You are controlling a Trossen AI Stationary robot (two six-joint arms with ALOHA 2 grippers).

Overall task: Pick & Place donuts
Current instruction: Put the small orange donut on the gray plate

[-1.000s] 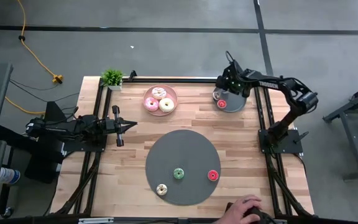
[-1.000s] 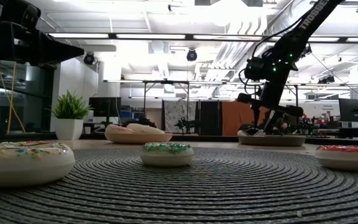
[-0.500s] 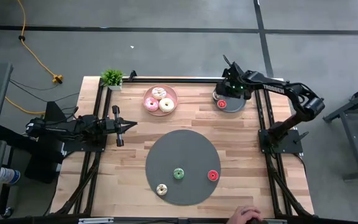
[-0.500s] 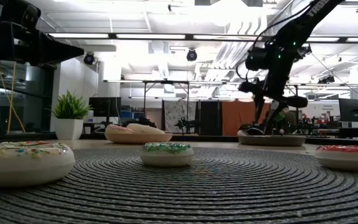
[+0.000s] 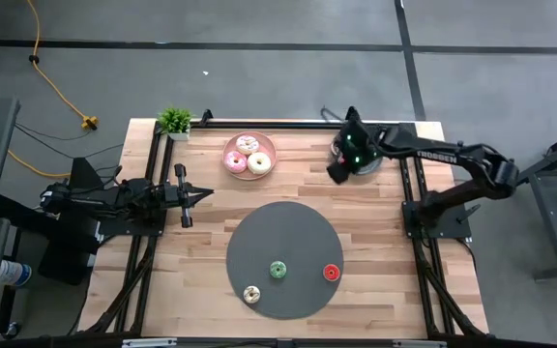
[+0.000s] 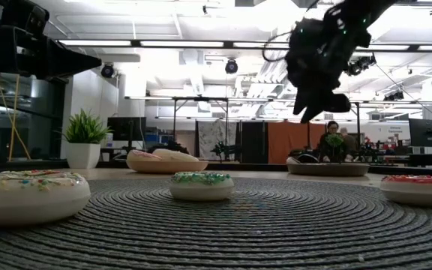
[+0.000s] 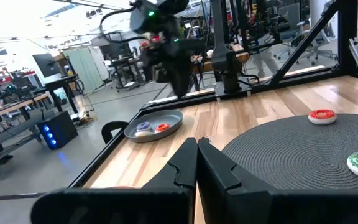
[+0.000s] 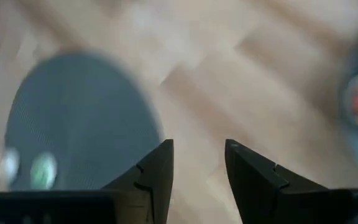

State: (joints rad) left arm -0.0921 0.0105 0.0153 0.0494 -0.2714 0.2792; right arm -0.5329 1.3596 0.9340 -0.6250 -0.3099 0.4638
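Three donuts lie flat on the big dark disc (image 5: 280, 232): green (image 5: 278, 270), red (image 5: 331, 273) and cream with sprinkles (image 5: 251, 294). The pink plate (image 5: 232, 145) holds three larger donuts: pink (image 5: 236, 161), white (image 5: 248, 144) and a pale one (image 5: 259, 162). On the grey plate (image 7: 140, 133) rest a red donut (image 7: 161, 127) and a bluish one (image 7: 143, 126). My right gripper (image 5: 335, 172) hangs open and empty above the bare wood, between the grey plate and the disc; its open fingers (image 8: 160, 162) show in the right wrist view. My left gripper (image 5: 201, 193) waits shut at the table's left.
A small potted plant (image 5: 174, 120) stands at the table's far left corner. Black frame rails run along the left, right and far edges. Bare wood (image 5: 298, 184) lies between the plates and the disc. A person sits in the room far behind the table (image 6: 334, 142).
My right gripper has risen off the grey plate and swung toward the table's middle and near side, tipping toward the disc. A person's hand at the near edge has withdrawn out of view. The donuts have stayed in place.
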